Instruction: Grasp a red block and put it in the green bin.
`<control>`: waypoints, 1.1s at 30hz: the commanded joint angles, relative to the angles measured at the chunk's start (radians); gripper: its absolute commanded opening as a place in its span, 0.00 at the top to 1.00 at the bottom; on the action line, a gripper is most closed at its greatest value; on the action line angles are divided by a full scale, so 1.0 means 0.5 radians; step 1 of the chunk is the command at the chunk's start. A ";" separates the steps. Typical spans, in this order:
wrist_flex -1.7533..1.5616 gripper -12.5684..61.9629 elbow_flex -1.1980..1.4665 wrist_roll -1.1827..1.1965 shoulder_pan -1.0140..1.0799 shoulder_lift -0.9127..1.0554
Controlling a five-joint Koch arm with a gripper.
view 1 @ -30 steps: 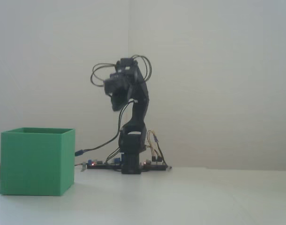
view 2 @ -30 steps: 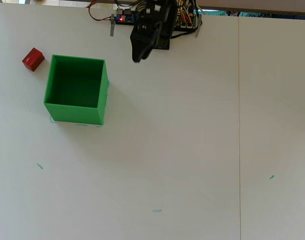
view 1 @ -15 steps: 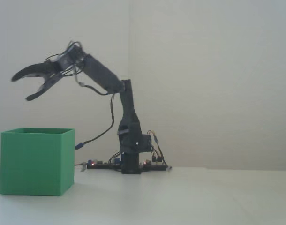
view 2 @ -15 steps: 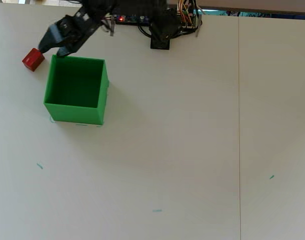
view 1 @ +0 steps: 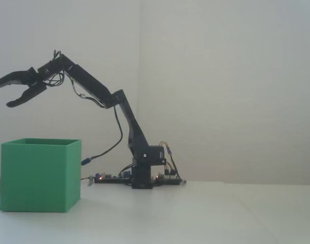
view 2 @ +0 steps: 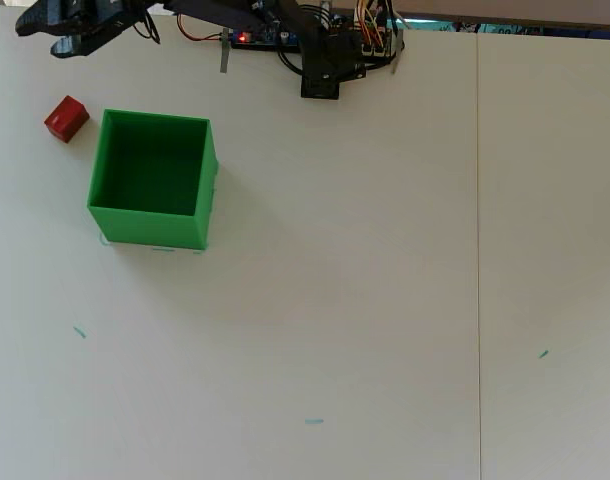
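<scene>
We see the black hand (view 1: 3,93) spread wide and empty, raised high in the fixed view. Below it on the white counter (view 2: 365,280) lies the small matte red block (view 2: 66,118), just beside the large matte green box-shaped bin (view 2: 151,178), apart from its wall.

Perhaps a hobby bench: bare circuit board (view 2: 247,38), loose wires (view 2: 373,22).
</scene>
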 commanded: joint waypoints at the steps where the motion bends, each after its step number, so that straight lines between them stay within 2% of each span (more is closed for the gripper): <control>1: -0.092 0.39 -0.123 -0.015 0.009 0.021; 12: -0.172 0.36 -0.166 -0.031 -0.288 -0.672; 28: -0.249 0.39 -0.371 -0.132 -0.098 -0.684; 33: -0.387 0.39 -0.368 -0.399 -0.110 -0.927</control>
